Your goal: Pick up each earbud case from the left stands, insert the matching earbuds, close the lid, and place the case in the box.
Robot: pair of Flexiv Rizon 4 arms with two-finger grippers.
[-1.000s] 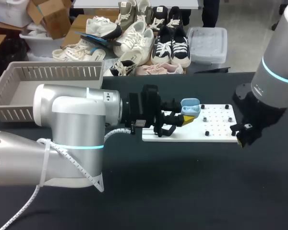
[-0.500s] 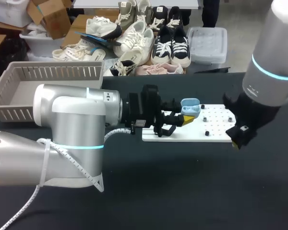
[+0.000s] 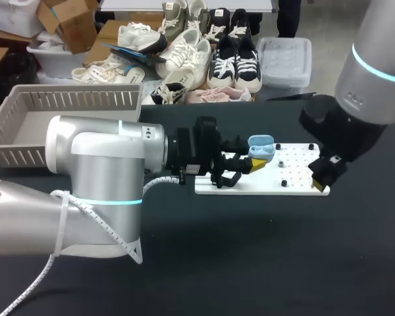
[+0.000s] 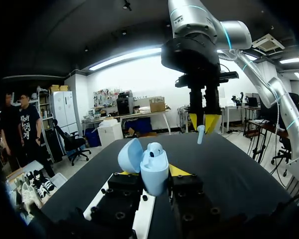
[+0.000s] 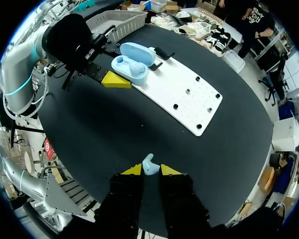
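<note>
My left gripper [image 3: 253,159] is shut on a light blue earbud case [image 3: 261,146] and holds it over the middle of the white board [image 3: 296,184]. In the left wrist view the case [image 4: 153,169] stands upright between my yellow fingertips [image 4: 178,170], its lid [image 4: 129,155] swung open. My right gripper [image 3: 322,179] hangs at the board's right end. The right wrist view shows it [image 5: 150,170] shut on a small light blue earbud [image 5: 148,164], with the open case [image 5: 132,67] well ahead. From the left wrist, the right gripper [image 4: 204,122] with the earbud [image 4: 201,134] hovers beyond the case.
The white board [image 5: 189,97] carries several small black pegs and black stands at its left end. A grey slatted basket [image 3: 52,122] sits at the table's back left. Dark tabletop lies open in front of the board.
My right arm has moved leftward and toward the back, bringing its gripper with the earbud from off the board's right corner to over its right end. The left arm and case stayed still.
</note>
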